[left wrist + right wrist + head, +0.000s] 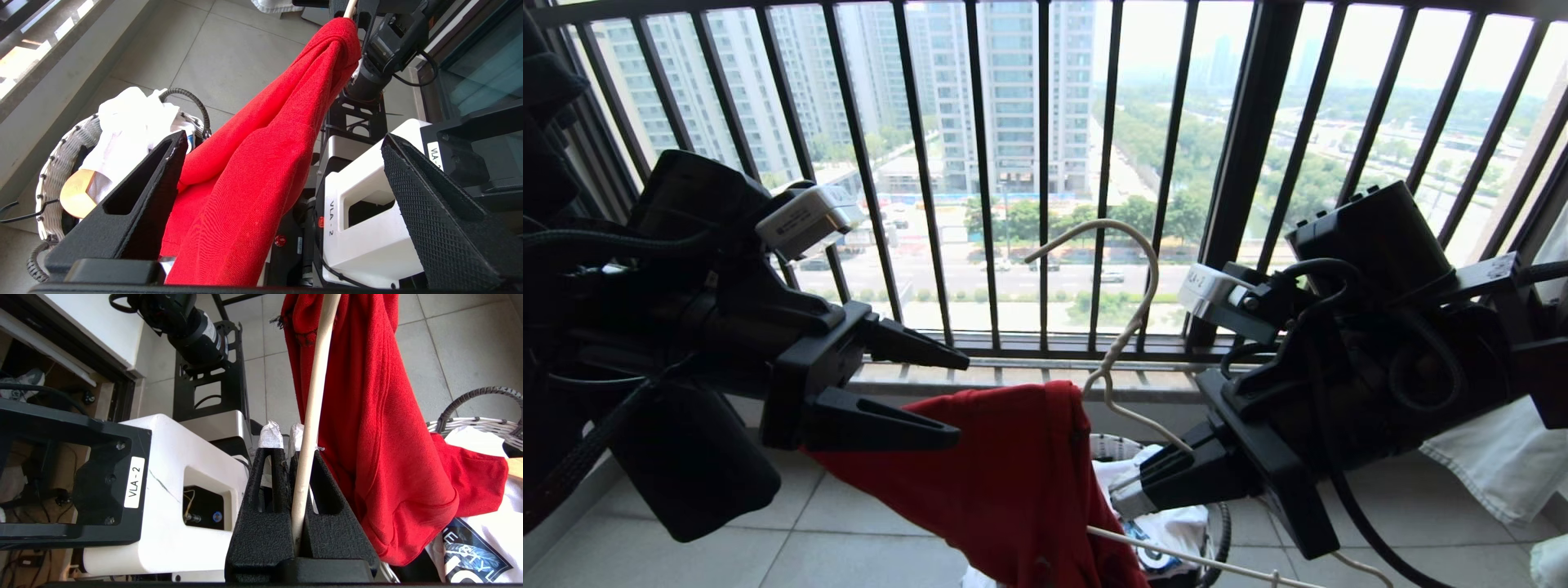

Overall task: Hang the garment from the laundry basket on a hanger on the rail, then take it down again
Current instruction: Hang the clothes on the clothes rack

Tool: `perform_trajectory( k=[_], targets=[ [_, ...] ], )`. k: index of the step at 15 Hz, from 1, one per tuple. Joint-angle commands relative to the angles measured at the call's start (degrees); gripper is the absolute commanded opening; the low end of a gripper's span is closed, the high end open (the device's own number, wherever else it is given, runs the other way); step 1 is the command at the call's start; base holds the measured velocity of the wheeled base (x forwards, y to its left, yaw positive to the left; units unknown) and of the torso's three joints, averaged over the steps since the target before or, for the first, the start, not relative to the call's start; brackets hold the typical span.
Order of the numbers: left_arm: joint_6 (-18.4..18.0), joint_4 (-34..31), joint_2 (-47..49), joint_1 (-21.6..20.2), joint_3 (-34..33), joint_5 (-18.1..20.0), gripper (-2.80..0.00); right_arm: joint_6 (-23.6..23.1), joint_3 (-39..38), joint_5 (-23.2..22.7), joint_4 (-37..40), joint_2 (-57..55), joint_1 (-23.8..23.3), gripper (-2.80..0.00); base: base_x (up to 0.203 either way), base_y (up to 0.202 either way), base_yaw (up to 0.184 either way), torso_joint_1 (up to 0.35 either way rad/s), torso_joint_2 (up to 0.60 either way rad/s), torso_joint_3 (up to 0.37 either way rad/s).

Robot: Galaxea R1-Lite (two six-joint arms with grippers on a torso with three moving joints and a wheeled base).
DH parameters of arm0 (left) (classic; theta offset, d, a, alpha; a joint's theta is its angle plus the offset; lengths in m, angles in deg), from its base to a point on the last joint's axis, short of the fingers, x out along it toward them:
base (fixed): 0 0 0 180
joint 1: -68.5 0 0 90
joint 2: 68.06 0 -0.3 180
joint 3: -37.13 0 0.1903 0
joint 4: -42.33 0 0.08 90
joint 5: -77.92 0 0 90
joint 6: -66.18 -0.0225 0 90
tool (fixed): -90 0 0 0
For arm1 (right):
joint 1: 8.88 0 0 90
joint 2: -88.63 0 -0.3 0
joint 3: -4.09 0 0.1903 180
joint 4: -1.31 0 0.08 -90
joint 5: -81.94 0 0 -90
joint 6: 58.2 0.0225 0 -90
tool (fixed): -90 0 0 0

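I see the right gripper (1131, 490) clamped on the hanger (1131, 327) carrying the garment (1013, 482); the left gripper (960, 396) stands spread wide, empty.

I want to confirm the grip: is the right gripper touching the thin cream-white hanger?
Touching. The right wrist view shows the right gripper shut on the thin cream-white hanger, whose rod runs pinched between its black fingers.

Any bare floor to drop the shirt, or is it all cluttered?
Bare tiles lie left of the red shirt, below the open left end effector. Crowded on the right: the basket full of clothes sits under the right end effector, shut on the hanger, with white cloth past it.
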Motion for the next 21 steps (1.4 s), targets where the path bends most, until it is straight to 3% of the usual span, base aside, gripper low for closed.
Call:
perform_trajectory(
  k=[1, 5, 10, 12, 15, 17, 21],
  targets=[
    [-0.1, -0.1, 3.8, 1.6, 3.1, 0.4, 0.00, -0.1, 0.2, -0.4, -0.5, 0.2, -2.3, -2.80, 0.000, 0.000, 0.000, 0.000, 0.00, 0.000],
    [1.8, -0.1, 8.2, 3.9, 7.6, 0.3, 0.00, -0.1, 0.5, -1.1, -1.3, 1.5, -5.5, -2.80, 0.000, 0.000, 0.000, 0.000, 0.00, 0.000],
    [4.3, -0.2, 9.5, 4.8, 12.2, -0.1, 0.00, -0.1, 0.3, -1.1, -1.3, 3.3, -6.0, -2.80, 0.000, 0.000, 0.000, 0.000, 0.00, 0.000],
    [7.0, -0.2, 9.6, 5.8, 13.6, -0.9, 0.00, -0.1, 0.4, -1.2, -1.3, 4.1, -6.5, -2.80, 0.000, 0.000, 0.000, 0.000, 0.00, 0.000],
    [8.1, -0.4, 9.9, 8.5, 14.9, -8.2, 0.00, -0.1, 0.3, -1.1, -1.3, 5.0, -6.8, -2.80, 0.000, 0.000, 0.000, 0.000, 0.00, 0.000],
    [10.6, -0.6, 9.7, 9.9, 15.8, -10.7, 0.00, -0.1, 0.4, -1.1, -1.3, 5.3, -6.9, -2.80, 0.000, 0.000, 0.000, 0.000, 0.00, 0.000],
    [11.0, -1.3, 9.3, 11.0, 16.3, -15.0, 0.00, -0.2, 0.4, -1.0, -1.1, 5.4, -6.9, -2.80, 0.000, 0.000, 0.000, 0.000, 0.00, 0.000]
  ],
)
